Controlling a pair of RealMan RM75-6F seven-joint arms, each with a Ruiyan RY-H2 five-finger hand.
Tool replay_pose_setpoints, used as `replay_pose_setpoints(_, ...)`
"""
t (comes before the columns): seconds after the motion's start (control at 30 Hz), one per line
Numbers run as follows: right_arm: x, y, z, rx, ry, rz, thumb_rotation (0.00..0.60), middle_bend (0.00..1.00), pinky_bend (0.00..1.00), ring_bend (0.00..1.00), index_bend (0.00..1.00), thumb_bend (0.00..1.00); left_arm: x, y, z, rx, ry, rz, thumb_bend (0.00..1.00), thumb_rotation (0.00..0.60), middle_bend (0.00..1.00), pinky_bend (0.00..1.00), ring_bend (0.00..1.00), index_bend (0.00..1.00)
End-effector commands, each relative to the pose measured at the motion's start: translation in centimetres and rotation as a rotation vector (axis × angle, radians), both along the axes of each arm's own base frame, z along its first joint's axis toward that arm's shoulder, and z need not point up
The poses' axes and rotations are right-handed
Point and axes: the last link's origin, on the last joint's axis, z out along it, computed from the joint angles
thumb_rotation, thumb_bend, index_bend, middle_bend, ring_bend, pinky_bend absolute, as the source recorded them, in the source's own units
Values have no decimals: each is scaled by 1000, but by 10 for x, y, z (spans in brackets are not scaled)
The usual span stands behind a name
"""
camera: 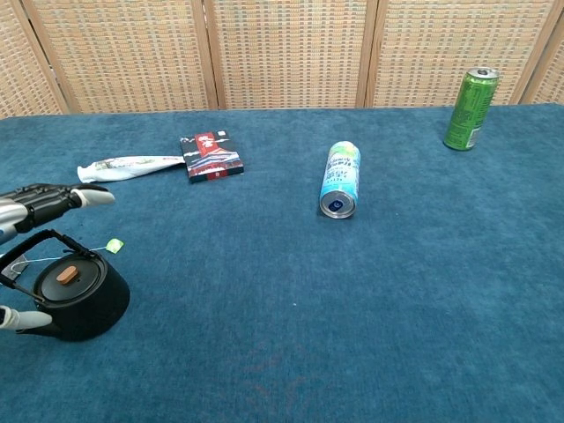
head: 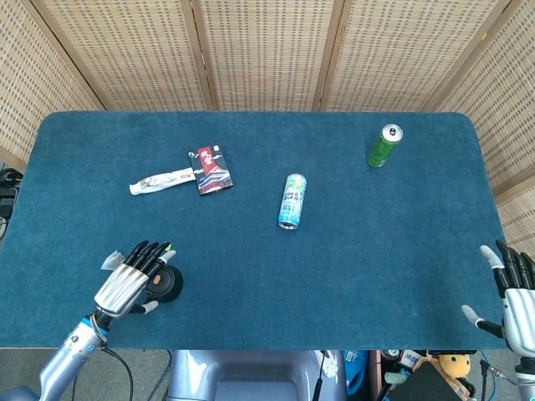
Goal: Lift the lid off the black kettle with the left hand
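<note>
Lid (camera: 67, 275) sits on black kettle (camera: 75, 298); left hand (head: 129, 282) fingers apart above.

Staged test room: blue-carpeted table (head: 251, 142), woven screens (head: 267, 50) behind.

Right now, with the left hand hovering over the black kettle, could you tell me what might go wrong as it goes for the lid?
1. The handle leans over to the left of the lid, so fingers of the left hand may catch it and drag or tip the kettle.
2. The lid's knob looks small; the grip could slip.
3. The tea bag string and tag lie beside the kettle and may snag.
</note>
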Motion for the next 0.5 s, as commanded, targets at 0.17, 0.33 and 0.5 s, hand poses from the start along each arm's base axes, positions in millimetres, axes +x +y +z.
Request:
replay_pose_setpoints(0.17,0,0,0,0,-1,-2,600,0,0,0,0,0,-8,5,-4,0,-3,24,161,600,0,0,0,0)
replay_pose_setpoints(0.33,-1,-1,-1,4,0,-5,600,0,0,0,0,0,-21,19,4,37,-6,64,161,600,0,0,0,0)
replay_pose_setpoints(0.5,-1,-1,-2,8,2,-8,600,0,0,0,0,0,-31,44,19,89,-5,100,161,600,0,0,0,0)
